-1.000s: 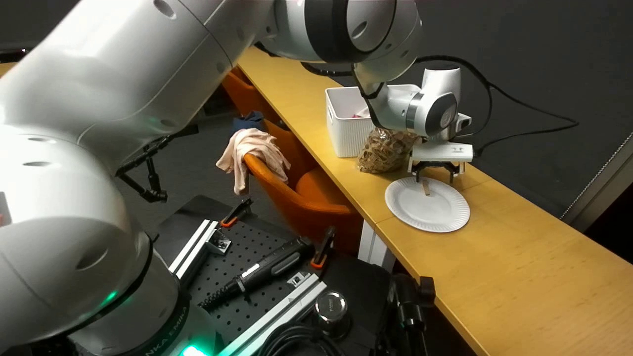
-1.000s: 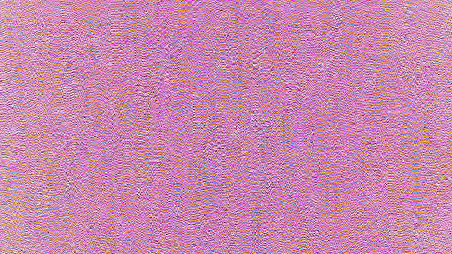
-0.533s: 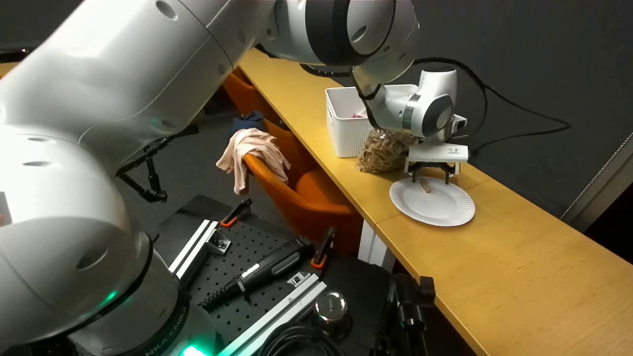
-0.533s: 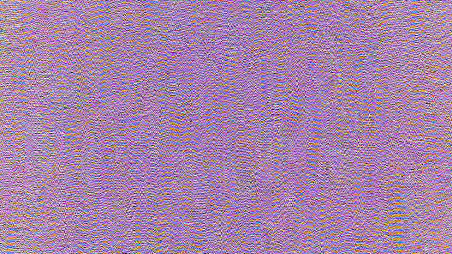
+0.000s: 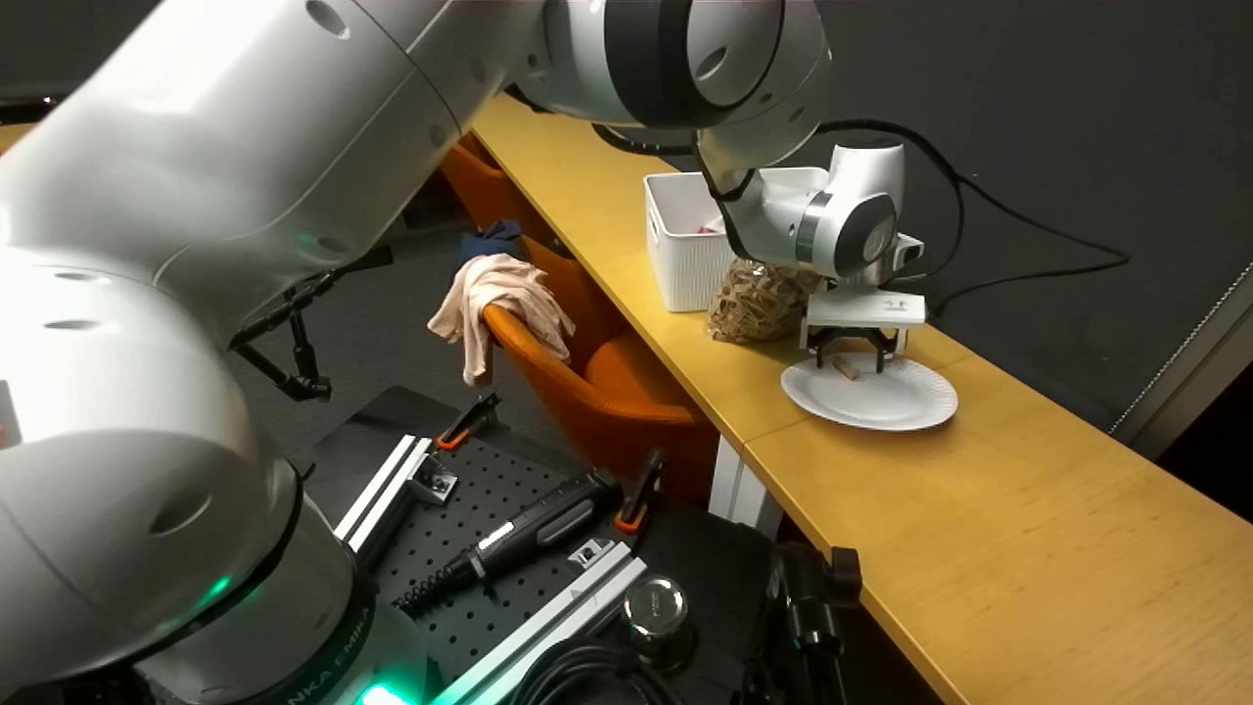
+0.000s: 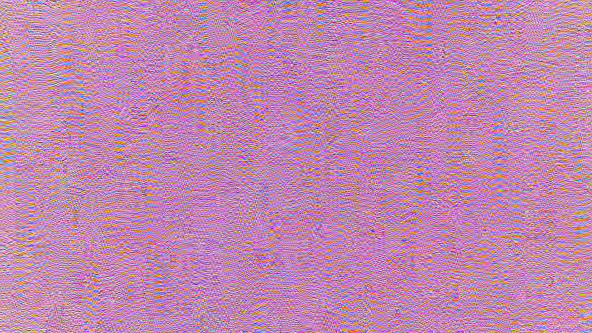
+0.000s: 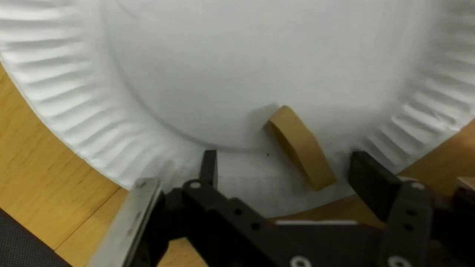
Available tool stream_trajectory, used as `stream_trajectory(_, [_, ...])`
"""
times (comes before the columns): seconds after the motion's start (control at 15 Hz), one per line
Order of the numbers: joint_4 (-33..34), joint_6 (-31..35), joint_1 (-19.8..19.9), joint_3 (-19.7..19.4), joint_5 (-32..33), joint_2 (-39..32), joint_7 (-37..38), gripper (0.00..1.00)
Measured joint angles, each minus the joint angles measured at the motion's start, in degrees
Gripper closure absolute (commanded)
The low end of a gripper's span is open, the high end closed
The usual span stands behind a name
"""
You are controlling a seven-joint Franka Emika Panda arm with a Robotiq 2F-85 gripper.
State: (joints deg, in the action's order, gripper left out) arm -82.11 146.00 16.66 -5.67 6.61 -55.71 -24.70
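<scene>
My gripper (image 5: 850, 364) is open and points down over the far rim of a white paper plate (image 5: 891, 403). A small tan block (image 5: 846, 369) lies on the plate between the two fingers. In the wrist view, the black fingers (image 7: 285, 159) stand on either side of the tan block (image 7: 302, 148), apart from it, the right finger being nearer. The fingertips seem to meet the plate's fluted rim (image 7: 74, 96). The plate looks tilted, its near edge raised off the table. An exterior view shows only coloured noise.
The plate is on a long wooden table (image 5: 1038, 509). A clear bag of brown pieces (image 5: 759, 304) stands close beside the gripper, with a white basket (image 5: 690, 269) behind it. An orange chair (image 5: 607, 411) with a pink cloth (image 5: 504, 294) stands along the table's edge.
The plate has shifted right and its near edge has risen, so it looks flatter. The gripper has moved slightly left and down, and its fingers are a little closer together.
</scene>
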Motion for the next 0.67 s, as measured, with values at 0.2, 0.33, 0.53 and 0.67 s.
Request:
stream_trajectory(0.2, [-1.4,0.2,0.0,0.0,0.0,1.0,0.4,0.64])
stream_trajectory(0.33, [-2.6,0.3,0.0,0.0,0.0,1.9,0.7,0.8])
stream_trajectory(0.53, [-4.3,0.3,0.0,0.0,0.0,3.4,1.8,0.99])
stream_trajectory(0.67, [-5.5,0.3,0.0,0.0,-0.1,4.4,2.8,1.0])
